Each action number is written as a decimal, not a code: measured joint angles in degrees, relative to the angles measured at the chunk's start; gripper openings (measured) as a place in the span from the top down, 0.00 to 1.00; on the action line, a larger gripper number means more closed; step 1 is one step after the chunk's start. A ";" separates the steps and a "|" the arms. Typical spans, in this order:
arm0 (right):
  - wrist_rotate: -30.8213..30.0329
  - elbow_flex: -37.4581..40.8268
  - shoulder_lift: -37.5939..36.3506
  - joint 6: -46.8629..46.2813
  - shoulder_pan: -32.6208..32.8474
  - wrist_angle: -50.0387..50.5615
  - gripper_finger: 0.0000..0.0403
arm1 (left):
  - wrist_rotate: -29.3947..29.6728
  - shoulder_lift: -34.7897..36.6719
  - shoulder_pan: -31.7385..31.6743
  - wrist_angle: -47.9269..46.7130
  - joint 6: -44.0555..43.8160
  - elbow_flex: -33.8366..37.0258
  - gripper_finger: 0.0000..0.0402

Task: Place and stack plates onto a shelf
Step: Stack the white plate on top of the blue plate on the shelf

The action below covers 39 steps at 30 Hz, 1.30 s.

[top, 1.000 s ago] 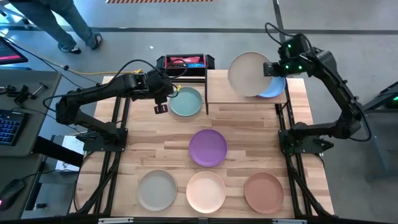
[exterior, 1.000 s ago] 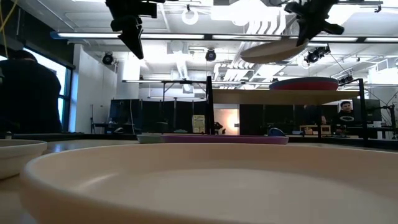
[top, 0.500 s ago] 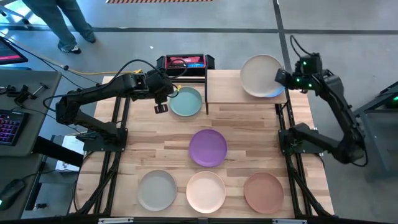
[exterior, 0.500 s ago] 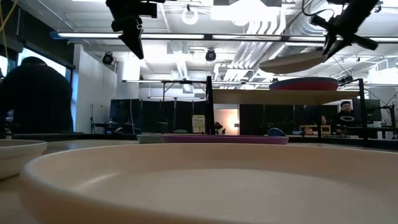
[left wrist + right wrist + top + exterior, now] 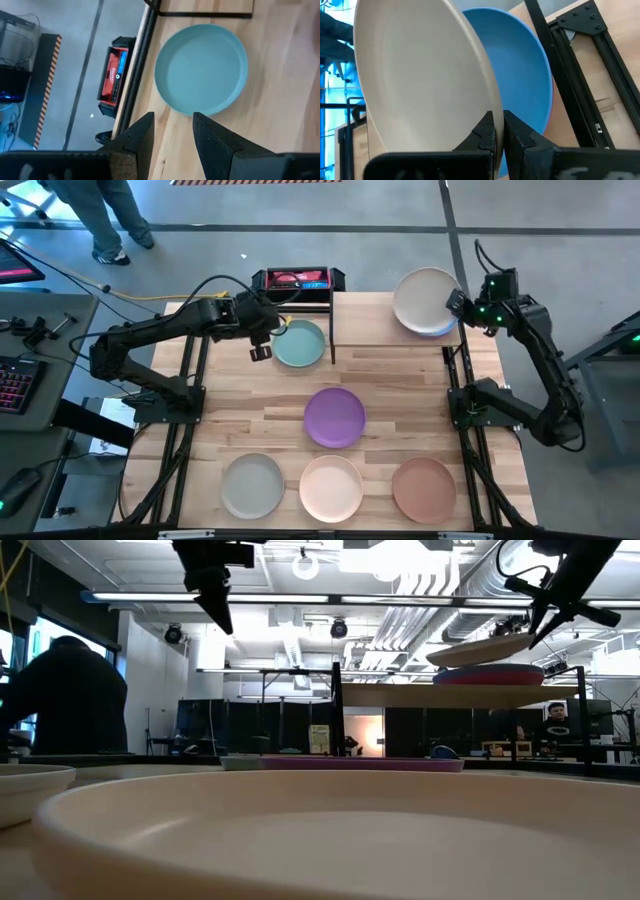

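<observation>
Shelf: small raised light-wood board on thin black posts (image 5: 385, 325), upper centre-right of the high view; the round matte blue plate (image 5: 530, 75) already lies on its right end, with a magenta edge showing under it in the low view, so likely two are stacked there.
Right gripper: (image 5: 458, 304) at the upper right of the high view, fingers pinched on the rim of the round shallow cream plate (image 5: 424, 300). The plate hangs tilted just above the blue one, not yet set down.
Left gripper: (image 5: 260, 352) at the upper left of centre, fingers spread and holding nothing, hovering beside the round pale teal plate (image 5: 299, 344), which sits on the big wooden tabletop (image 5: 400, 400) left of the shelf.
Still on the tabletop: purple plate (image 5: 334, 417) mid-frame; grey-beige (image 5: 252, 485), peach (image 5: 331, 486) and terracotta brown (image 5: 423, 487) plates along the bottom.
Progress: judged under halfway — cream plate about to land, five left.
</observation>
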<state>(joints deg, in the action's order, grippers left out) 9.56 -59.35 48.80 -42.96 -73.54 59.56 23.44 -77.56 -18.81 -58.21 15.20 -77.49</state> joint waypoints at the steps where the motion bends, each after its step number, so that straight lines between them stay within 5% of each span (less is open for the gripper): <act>1: 0.00 0.00 0.00 -0.41 0.00 0.33 1.00 | 0.57 0.00 0.02 0.55 0.00 0.00 0.69; 39: -3.58 0.00 1.95 -6.73 0.07 4.47 1.00 | 2.19 0.00 0.08 2.42 -0.07 0.00 0.69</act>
<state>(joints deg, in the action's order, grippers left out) 5.98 -59.35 50.74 -49.69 -73.47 64.03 25.63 -77.56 -18.72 -55.79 15.14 -77.49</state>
